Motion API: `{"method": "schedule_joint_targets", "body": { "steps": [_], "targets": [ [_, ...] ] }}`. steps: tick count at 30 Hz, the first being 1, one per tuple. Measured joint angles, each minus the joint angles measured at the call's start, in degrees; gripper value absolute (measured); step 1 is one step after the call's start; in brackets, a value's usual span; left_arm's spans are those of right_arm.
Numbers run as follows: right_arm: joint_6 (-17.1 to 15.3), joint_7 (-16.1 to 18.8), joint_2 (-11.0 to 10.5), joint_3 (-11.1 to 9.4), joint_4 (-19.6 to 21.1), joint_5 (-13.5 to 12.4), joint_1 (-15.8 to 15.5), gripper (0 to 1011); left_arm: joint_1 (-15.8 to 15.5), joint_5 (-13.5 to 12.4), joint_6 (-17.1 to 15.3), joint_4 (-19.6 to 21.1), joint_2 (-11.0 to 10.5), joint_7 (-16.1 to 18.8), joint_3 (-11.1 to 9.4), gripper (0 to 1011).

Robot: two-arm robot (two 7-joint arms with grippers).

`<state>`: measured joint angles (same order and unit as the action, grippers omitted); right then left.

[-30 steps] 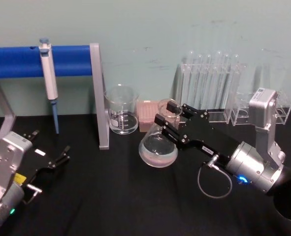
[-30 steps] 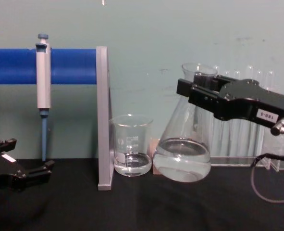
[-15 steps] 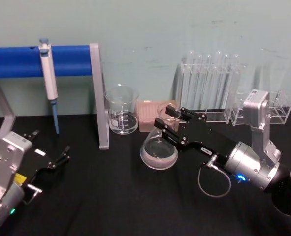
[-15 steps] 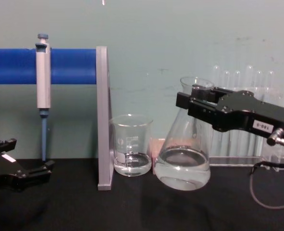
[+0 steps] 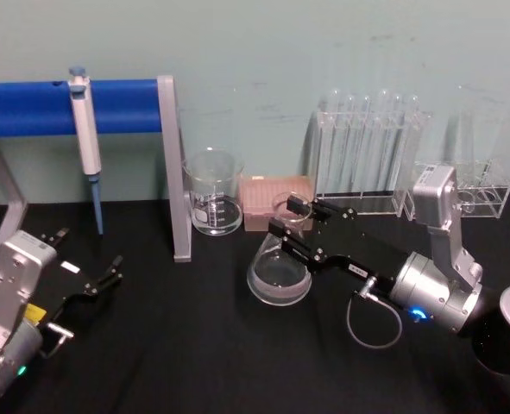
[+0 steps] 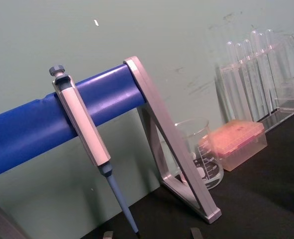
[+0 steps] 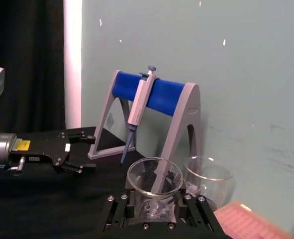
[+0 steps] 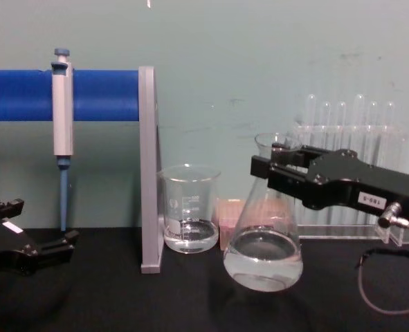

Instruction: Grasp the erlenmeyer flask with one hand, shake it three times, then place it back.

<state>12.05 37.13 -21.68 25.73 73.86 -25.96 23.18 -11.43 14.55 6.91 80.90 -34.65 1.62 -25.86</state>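
Observation:
The erlenmeyer flask (image 5: 279, 272) is clear glass with a little liquid in its wide base (image 8: 263, 257). My right gripper (image 5: 292, 226) is shut on its neck just under the flared rim (image 7: 154, 175), reaching in from the right (image 8: 279, 168). The flask stands nearly upright at the table's middle, its base low over the black surface; whether it touches I cannot tell. My left gripper (image 5: 89, 252) rests open and empty at the near left (image 8: 41, 223), far from the flask.
A glass beaker (image 5: 213, 197) with liquid stands behind the flask, beside a pink box (image 5: 273, 191). Racks of test tubes (image 5: 367, 157) line the back right. A pipette (image 5: 85, 129) hangs on a blue-and-grey stand (image 5: 170, 172) at the back left.
My right gripper has lowered the flask and drawn it a little toward me over the last second. The left arm has not moved.

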Motion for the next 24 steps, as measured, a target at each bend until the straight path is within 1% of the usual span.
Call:
{"method": "schedule_joint_targets", "body": {
  "steps": [24],
  "targets": [
    [0.8, 2.8, 0.7, 2.2, -5.6, 1.2, 2.4, 449, 0.0, 0.0, 0.0, 0.0, 0.0, 0.0, 0.0, 1001]
  ]
}}
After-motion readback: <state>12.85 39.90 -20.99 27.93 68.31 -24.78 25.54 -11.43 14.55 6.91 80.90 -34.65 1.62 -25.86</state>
